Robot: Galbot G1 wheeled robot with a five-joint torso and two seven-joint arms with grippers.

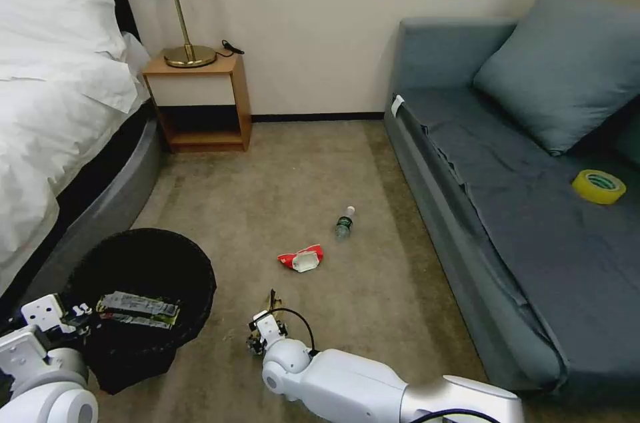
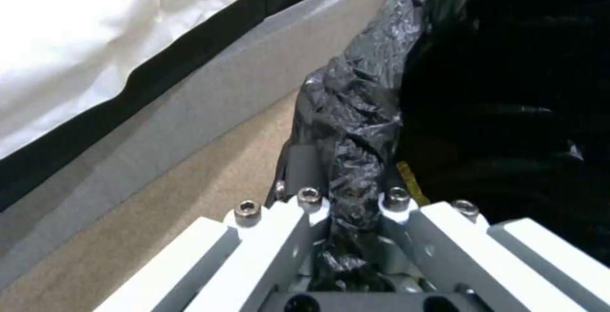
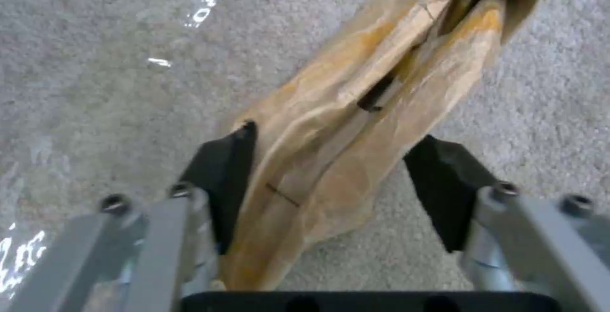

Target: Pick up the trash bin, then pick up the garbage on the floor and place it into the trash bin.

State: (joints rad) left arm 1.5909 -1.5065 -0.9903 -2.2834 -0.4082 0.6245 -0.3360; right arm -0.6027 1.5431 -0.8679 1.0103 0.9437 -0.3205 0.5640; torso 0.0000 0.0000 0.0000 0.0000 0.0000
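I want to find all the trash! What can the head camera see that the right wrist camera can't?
Head view alone: the bin gripped at its rim by the left gripper, a wrapper inside it, the red packet and the bottle.
Right wrist view alone: the open fingers around the paper bag.
Both: the carpet and right gripper.

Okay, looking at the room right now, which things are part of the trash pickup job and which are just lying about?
Part of the job: trash bin, gripped at its rim by the left gripper; snack wrapper in it; brown paper bag between the open right gripper; red-and-white packet; bottle.

Lying about: tape roll, lamp, cushion.
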